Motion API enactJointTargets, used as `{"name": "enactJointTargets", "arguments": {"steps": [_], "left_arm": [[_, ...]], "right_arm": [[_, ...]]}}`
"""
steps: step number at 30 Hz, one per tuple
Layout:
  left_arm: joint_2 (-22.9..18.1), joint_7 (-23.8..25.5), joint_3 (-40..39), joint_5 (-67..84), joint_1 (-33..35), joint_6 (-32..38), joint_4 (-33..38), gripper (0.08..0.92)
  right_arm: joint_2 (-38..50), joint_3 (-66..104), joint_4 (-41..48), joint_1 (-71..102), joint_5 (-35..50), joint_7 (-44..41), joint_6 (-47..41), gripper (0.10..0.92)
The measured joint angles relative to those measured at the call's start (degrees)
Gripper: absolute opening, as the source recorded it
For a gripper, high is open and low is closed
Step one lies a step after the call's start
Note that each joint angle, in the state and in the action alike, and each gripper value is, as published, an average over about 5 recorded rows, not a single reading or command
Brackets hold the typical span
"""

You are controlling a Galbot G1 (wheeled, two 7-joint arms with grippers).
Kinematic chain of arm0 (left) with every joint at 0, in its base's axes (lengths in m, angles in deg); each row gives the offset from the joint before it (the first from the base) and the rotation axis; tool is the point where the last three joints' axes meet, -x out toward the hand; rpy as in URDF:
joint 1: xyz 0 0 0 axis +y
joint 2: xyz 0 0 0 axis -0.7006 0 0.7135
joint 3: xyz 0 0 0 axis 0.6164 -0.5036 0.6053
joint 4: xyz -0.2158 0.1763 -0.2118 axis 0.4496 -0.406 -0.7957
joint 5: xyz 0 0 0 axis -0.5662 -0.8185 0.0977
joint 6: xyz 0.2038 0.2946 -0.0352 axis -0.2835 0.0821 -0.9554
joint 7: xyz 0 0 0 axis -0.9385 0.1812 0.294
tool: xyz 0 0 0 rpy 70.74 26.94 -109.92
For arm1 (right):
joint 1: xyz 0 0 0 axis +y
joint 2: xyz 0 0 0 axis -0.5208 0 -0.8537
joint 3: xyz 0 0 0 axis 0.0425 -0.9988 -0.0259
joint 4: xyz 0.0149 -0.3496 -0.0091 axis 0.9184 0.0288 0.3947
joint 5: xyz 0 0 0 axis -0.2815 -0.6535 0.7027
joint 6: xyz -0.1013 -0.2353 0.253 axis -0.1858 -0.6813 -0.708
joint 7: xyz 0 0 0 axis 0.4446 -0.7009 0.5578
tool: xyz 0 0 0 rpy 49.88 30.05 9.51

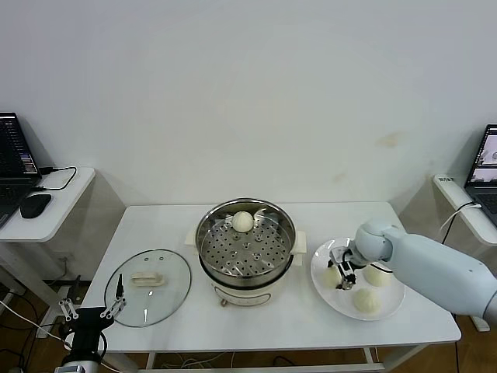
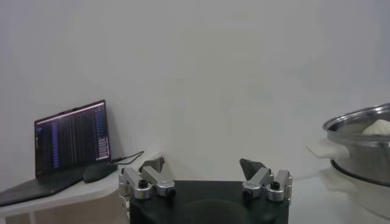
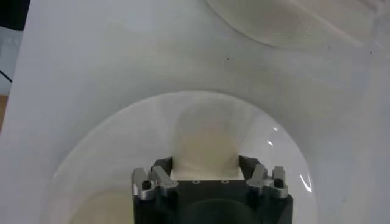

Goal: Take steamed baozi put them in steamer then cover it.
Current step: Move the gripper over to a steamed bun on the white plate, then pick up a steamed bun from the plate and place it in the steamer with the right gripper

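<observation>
Right hand (image 1: 340, 273) closes around 1 smooth, round, cream-white baozi (image 3: 206, 141) on the plate (image 1: 394, 305).

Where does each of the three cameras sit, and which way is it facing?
Head view: on the head, looking forward and down at the table, steamer, cover and plate; both arms show.
Left wrist view: low at the table's left, looking level toward a laptop; left gripper open, empty.
Right wrist view: above the plate, looking down; right gripper around a baozi.
Shared: head and left wrist views both show the baozi in the steamer.
</observation>
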Motion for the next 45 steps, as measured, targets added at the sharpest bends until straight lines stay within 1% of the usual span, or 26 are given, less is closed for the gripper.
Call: {"name": "enactJointTargets", "arguments": {"steps": [10, 15, 20, 26, 32, 37, 45], "left_arm": [[0.5, 0.0, -0.1, 0.0, -0.4, 0.0, 0.3, 0.823], [0.8, 0.1, -0.6, 0.1, -0.8, -0.2, 0.5, 0.823], [1.2, 0.1, -0.7, 0.3, -1.0, -0.3, 0.8, 0.823], [1.1, -0.1, -0.7, 0.4, -1.5, -0.3, 0.7, 0.823], [1.0, -0.1, -0.1, 0.4, -1.5, -0.3, 0.3, 0.823], [1.1, -0.1, 0.7, 0.4, -1.4, -0.2, 0.3, 0.823], [0.5, -0.1, 1.1, 0.1, -1.5, -0.2, 0.4, 0.823]], "right_arm": [[4.1, -3.4, -4.2, -8.3, 4.4, -1.8, -1.4, 0.636], [5.6, -7.8, -7.4, -17.3, 9.4, -2.1, -2.5, 0.641], [4.6, -13.2, -10.4, -28.1, 15.6, -1.5, -4.2, 0.649], [-0.2, -17.4, -12.1, -36.5, 23.8, 0.7, -7.5, 0.653], [-7.1, -19.3, -11.8, -39.0, 30.5, 3.9, -11.1, 0.653], [-13.8, -19.9, -9.5, -38.4, 33.7, 6.5, -13.8, 0.653], [-23.6, -20.1, -4.4, -35.0, 36.5, 9.9, -17.0, 0.653]]}}
